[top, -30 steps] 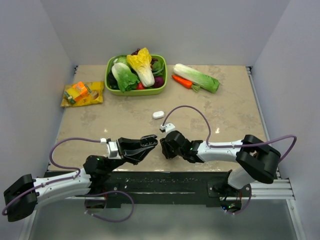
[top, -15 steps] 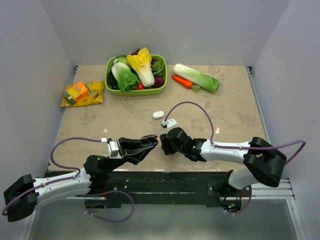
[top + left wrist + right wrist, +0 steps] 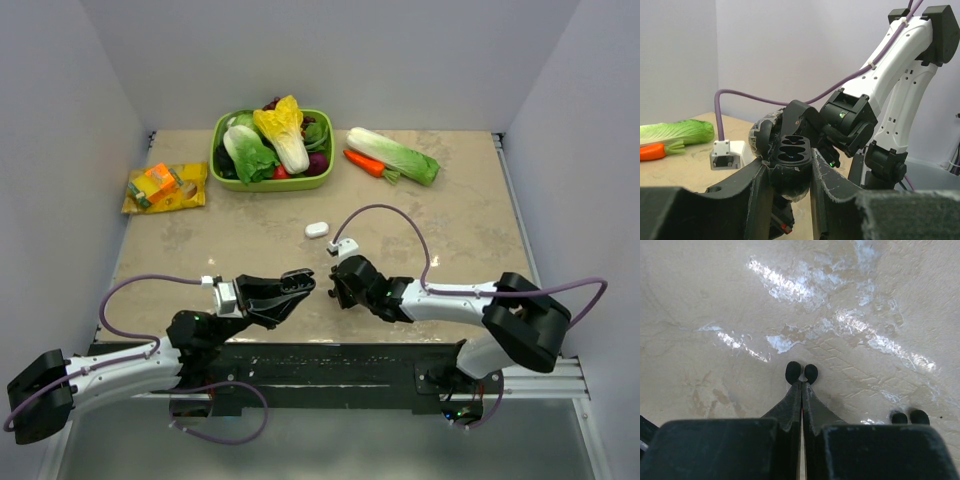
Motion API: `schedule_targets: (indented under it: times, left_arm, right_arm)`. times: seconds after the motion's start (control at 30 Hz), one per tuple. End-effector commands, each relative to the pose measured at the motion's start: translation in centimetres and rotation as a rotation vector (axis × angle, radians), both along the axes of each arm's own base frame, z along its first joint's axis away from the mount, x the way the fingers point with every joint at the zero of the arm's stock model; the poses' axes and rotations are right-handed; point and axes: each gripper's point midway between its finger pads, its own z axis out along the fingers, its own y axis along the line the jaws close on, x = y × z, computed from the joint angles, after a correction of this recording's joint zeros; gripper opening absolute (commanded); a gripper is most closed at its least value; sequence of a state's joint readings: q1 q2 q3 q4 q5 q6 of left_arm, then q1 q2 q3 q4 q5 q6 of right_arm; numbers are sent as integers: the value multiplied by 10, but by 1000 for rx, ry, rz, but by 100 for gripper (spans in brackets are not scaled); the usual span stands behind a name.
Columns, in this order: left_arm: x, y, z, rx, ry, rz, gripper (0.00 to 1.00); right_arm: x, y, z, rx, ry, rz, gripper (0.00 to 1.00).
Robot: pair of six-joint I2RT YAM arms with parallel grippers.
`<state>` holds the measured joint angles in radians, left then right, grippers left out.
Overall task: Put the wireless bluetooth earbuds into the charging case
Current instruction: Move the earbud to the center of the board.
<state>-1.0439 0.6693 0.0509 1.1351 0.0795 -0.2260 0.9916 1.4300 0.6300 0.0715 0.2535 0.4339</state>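
left gripper [image 3: 789, 172] clamped on open charging case [image 3: 791, 150] | right gripper [image 3: 801, 382] fingers together, 2 earbuds [image 3: 793, 371] at tips, contact unclear | 2nd black pair [image 3: 910, 416] right of fingers, unidentifiable

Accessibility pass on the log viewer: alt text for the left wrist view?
The left hand grips an open black charging case, its earbud wells facing the camera. The right arm looms close behind; a cabbage and carrot lie far left.

One charging case [image 3: 791, 150], one carrot [image 3: 362, 161], one bowl [image 3: 270, 186] — three cabbages [image 3: 392, 154].
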Motion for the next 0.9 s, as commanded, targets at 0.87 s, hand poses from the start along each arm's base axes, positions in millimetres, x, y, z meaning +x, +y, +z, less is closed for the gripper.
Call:
schedule_targets:
  times: [0.87]
  left_arm:
    - [-1,5,-48,66,58,8,0]
  right_arm:
    - [38,-22,-30,-134,19,-162,34]
